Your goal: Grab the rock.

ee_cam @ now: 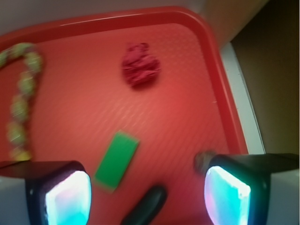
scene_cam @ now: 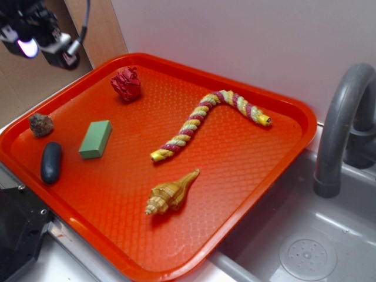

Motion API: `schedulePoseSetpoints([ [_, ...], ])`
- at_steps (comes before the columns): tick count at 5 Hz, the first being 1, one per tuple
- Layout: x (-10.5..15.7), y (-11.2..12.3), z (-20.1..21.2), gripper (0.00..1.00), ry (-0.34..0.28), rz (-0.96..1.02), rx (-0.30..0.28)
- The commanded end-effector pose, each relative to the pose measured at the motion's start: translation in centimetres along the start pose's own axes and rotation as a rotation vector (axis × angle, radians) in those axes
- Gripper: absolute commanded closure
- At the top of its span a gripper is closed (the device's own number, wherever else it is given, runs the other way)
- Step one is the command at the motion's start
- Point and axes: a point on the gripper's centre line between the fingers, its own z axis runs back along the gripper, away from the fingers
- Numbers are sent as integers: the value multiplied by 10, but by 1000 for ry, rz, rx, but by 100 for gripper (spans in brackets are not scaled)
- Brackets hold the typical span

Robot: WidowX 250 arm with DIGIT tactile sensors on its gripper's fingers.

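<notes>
Brownish rock (scene_cam: 40, 124) lies beside dark pebble (scene_cam: 51, 162) and green block (scene_cam: 96, 139); fingers (ee_cam: 70, 197) spread.

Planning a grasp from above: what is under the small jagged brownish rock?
The small jagged brownish-grey rock rests directly on the textured orange plastic tray; nothing else shows beneath it, though its contact patch is hidden.

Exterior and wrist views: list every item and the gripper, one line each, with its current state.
rock: on the tray near its left edge, not gripped.
gripper: open, empty, above the tray.
dark pebble: lying flat, beside the green block.
green block: lying flat.
red paper ball: crumpled, resting near the far rim.
rope: lying curved.
seashell: on its side.
tray: level, beside the sink.
</notes>
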Motion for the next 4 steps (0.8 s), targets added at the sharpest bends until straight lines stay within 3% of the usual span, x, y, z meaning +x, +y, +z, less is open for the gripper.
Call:
schedulePoseSetpoints([
  [1,1,49,-43,0,0,46,83],
  [3,-16,65,-74,0,154,-17,44],
  [4,-21,55,-86,0,189,-36,21],
])
